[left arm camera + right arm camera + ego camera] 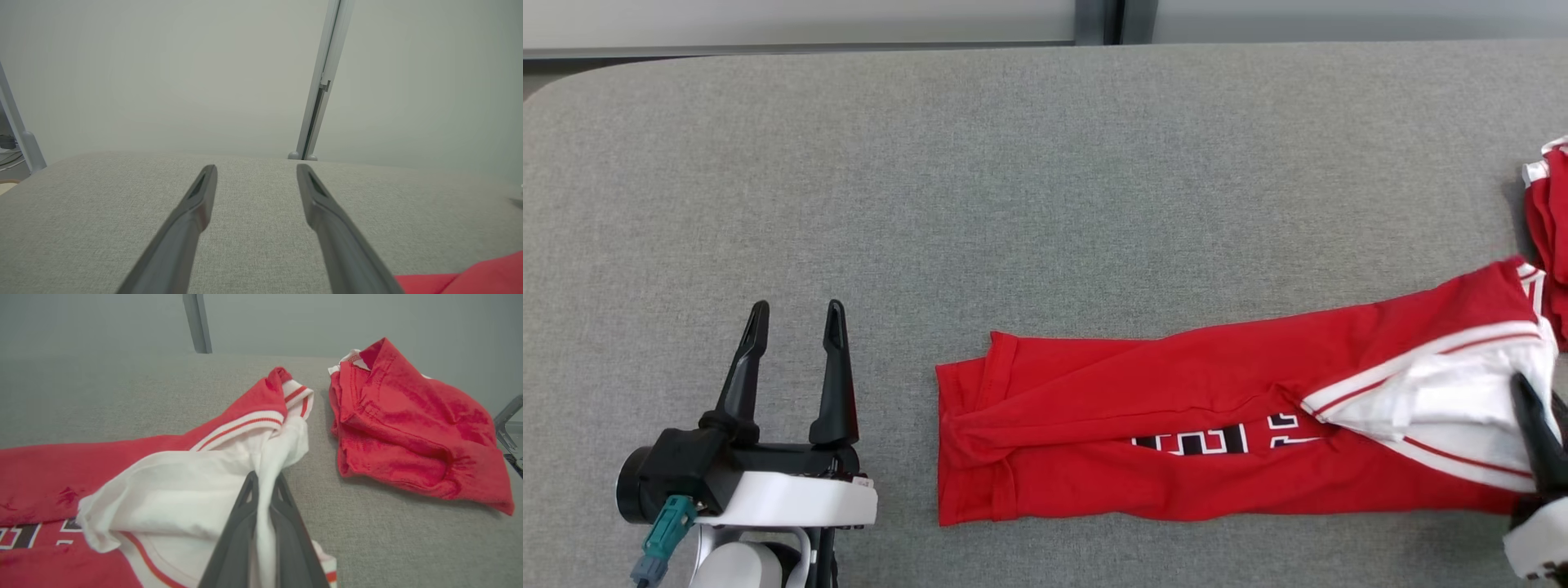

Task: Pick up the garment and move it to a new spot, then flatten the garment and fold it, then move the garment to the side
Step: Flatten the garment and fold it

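A red garment (1176, 408) with white trim and black-and-white lettering lies folded lengthwise on the grey table, stretched from the middle to the right edge of the head view. Its white neck end (212, 486) is lifted a little, and my right gripper (264, 482) is shut on that white cloth. In the head view the right gripper (1539, 425) sits at the far right edge on the same neck end. My left gripper (792, 322) hovers open over bare table, well left of the garment's hem. A red corner of the garment (470, 277) shows in the left wrist view beside the open left gripper (255, 171).
A second red garment (408, 428) lies bunched in a pile just right of the held neck end, seen at the right edge of the head view (1553, 212). The grey padded table (1013, 180) stretches wide to the back and left. A wall with a vertical post (322, 81) stands behind it.
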Available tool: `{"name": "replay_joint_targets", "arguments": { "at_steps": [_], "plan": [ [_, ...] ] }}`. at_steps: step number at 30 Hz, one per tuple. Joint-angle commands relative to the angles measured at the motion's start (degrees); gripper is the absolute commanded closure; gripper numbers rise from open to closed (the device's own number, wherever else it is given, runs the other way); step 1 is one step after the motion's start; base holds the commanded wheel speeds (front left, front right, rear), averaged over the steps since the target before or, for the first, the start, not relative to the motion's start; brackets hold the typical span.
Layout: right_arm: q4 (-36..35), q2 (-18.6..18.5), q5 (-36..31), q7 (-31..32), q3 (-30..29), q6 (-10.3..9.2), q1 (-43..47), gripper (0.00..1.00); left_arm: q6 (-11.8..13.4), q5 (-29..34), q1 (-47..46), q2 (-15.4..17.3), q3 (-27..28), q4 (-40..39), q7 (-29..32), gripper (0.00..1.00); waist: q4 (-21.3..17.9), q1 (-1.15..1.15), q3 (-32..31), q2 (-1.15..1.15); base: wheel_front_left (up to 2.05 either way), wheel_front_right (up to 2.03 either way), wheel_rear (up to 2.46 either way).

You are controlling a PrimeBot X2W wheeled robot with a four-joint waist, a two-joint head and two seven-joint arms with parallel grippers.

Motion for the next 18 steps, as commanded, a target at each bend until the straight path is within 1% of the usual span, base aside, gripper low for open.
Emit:
{"name": "replay_joint_targets", "arguments": {
  "at_steps": [1, 5, 7, 9, 10, 11, 12, 16, 18],
  "plan": [
    [-2.34, 0.05, -0.38, 0.77, 0.42, -0.13, -1.02, 1.00, -0.13, 0.42, 0.57, 0.06, 0.19, 0.03, -0.23, 0.00, -0.14, 0.00, -0.42, 0.00, 0.00, 0.00, 0.00],
    [-11.96, 1.92, -2.71, 5.92, 4.43, -0.11, -2.70, 1.00, -0.16, 0.37, 0.84, -0.04, 0.31, -0.12, -0.23, 0.00, -0.21, 0.00, -1.35, 0.00, 0.00, 0.00, 0.00],
    [-15.31, 2.65, -3.78, 8.38, 8.08, -0.11, -4.24, 1.00, -0.19, 0.38, 0.64, -0.11, 0.15, -0.13, -0.23, 0.00, -0.07, 0.00, -1.50, 0.00, 0.00, 0.00, 0.00],
    [-17.52, 4.06, -4.17, 10.13, 13.76, -0.08, -6.48, 1.00, -0.30, 0.43, 0.26, -0.23, -0.22, -0.16, -0.22, 0.00, 0.26, 0.00, -1.36, 0.00, 0.00, 0.00, 0.00],
    [-17.76, 4.67, -3.92, 10.54, 16.25, -0.08, -7.49, 1.00, -0.48, 0.47, -0.06, -0.31, -0.53, -0.05, -0.23, 0.00, 0.69, 0.00, -1.30, 0.00, 0.00, 0.00, 0.00],
    [-17.76, 4.67, -3.92, 10.54, 16.25, -0.08, -7.49, 1.00, -0.48, 0.47, -0.06, -0.31, -0.53, -0.05, -0.23, 0.00, 0.69, 0.00, -1.30, 0.00, 0.00, 0.00, 0.00],
    [-17.52, 5.01, -3.88, 10.82, 18.87, -0.08, -8.72, 1.00, -0.56, 0.45, -0.36, -0.30, -0.63, -0.02, -0.23, 0.00, 1.10, 0.00, -1.16, 0.00, 0.00, 0.00, 0.00],
    [-13.48, 7.33, -2.20, 10.68, 28.35, -0.08, -12.44, 1.00, -0.95, 0.45, -1.58, -0.68, -1.70, 0.27, -0.22, 0.00, 3.42, 0.00, -0.43, 0.00, 0.00, 0.00, 0.00],
    [-10.62, 8.59, -1.18, 10.22, 31.80, -0.08, -13.55, 1.00, -1.12, 0.32, -2.21, -0.87, -2.05, 0.31, -0.23, 0.00, 4.56, 0.00, -0.02, 0.00, 0.00, 0.00, 0.00]
  ]
}}
